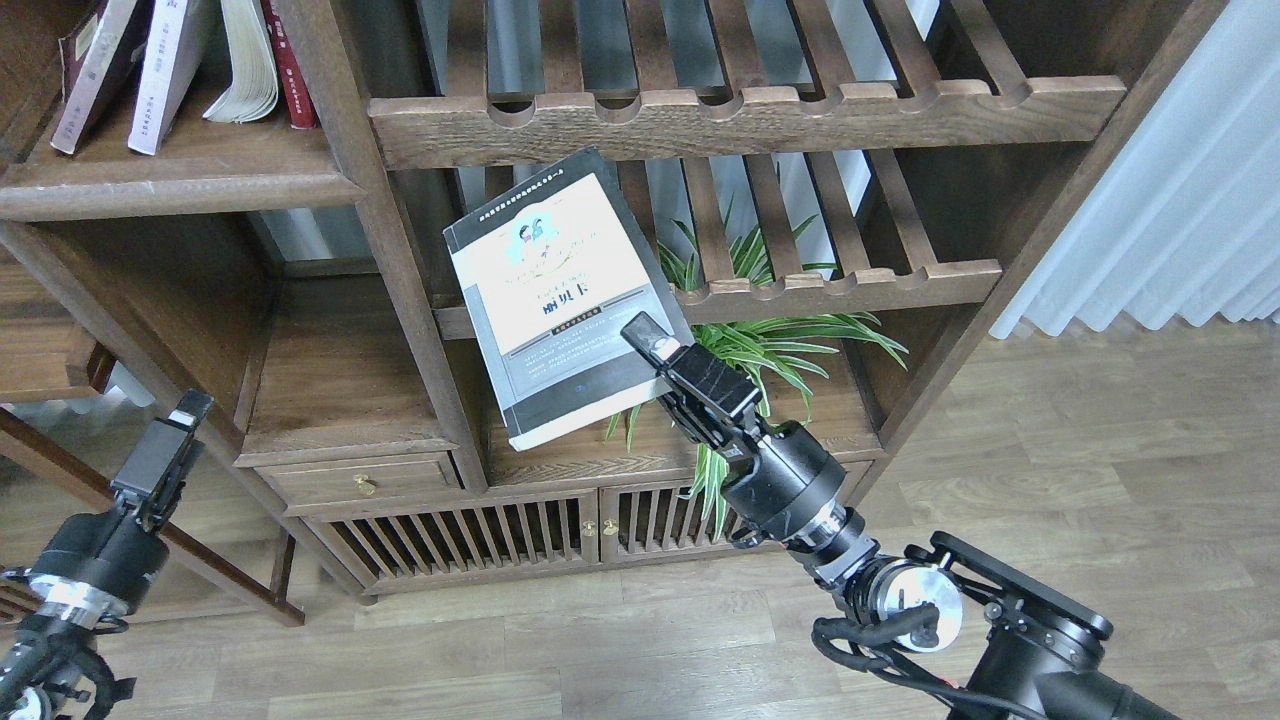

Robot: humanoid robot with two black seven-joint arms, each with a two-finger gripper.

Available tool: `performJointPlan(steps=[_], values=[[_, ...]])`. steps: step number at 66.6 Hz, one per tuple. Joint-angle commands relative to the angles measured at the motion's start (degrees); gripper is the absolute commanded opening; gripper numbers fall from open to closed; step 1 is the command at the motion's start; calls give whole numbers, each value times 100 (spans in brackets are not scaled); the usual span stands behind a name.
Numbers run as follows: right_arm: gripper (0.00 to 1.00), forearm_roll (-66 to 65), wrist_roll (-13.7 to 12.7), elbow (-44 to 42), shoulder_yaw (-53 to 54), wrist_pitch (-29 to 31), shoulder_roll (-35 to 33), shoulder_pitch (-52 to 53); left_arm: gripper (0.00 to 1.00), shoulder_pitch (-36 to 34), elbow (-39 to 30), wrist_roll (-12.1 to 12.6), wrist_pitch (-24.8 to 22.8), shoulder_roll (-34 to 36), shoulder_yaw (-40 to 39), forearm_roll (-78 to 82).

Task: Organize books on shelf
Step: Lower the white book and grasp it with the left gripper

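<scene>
My right gripper point(662, 352) is shut on the right edge of a thick book point(560, 300) with a white and grey-blue cover and dark grey borders. It holds the book tilted in the air in front of the slatted racks. The shelf point(180, 185), a solid dark-brown board with a rounded front lip, is at the top left. Several books lean on it, among them a pale lavender-white one point(170, 70) and a dark-red-spined one point(290, 60). My left gripper point(180, 420) hangs low at the left, far below the shelf and empty. It is seen edge-on, so its fingers cannot be told apart.
Two slatted racks with scalloped front rails point(750, 115) fill the cabinet's middle. A spider plant point(770, 350) stands behind my right gripper. Below are a small drawer point(360, 480) and slatted doors point(470, 545). A white curtain point(1180, 220) hangs at the right.
</scene>
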Motion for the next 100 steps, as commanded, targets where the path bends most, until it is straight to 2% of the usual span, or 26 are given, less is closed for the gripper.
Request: performJointPlan(steps=[1,8,13,19,25,34,40,41,44,54,84,86,89,90,95,100], values=[[4,1,-5,-2,119,-1,4,-97,92,41,-73,40,0,-284,33,-70],[4,-7,-128,-11,251,-1,13,-395,92,217,-460,32,0,-134,77,-368],[4,-7,-453,-37,356,-1,21,-668,91,305,-820,49,0,15,489,-975],[4,-7,-707,-90,357,-1,30,-879,90,314,-1162,5,0,103,814,-1405],[4,-7,-813,-116,286,-1,39,-1028,89,314,-1172,-12,0,94,1025,-1494],[4,1,-866,-116,269,-1,153,-1204,85,305,-1172,-144,0,94,1544,-1529],[5,1,-893,-116,277,-1,215,-1275,84,288,-1172,-390,0,68,1773,-1538],[5,1,-901,-116,269,-1,223,-1318,84,270,-1172,-556,0,51,1877,-1547],[5,1,-901,-116,260,-1,250,-1345,84,270,-1172,-627,0,50,1940,-1547],[5,-16,-1042,-143,172,-1,443,-1442,85,235,-1172,-636,0,-81,2028,-1547],[5,-166,-1051,-275,31,-1,786,-1503,83,173,-1172,-566,0,-670,2450,-1529],[5,-166,-1051,-275,31,-1,795,-1503,81,147,-1172,-566,0,-714,2467,-1529],[5,-166,-1051,-275,31,-1,804,-1512,71,103,-1172,-566,0,-811,2520,-1529],[5,-166,-1051,-283,31,-1,812,-1503,53,94,-1172,-566,0,-941,2616,-1520],[5,-166,-1051,-283,31,-1,821,-1503,40,77,-1172,-557,0,-951,2757,-1494],[5,-174,-1051,-283,31,-1,821,-1503,14,68,-1172,-540,0,-951,2871,-1476]])
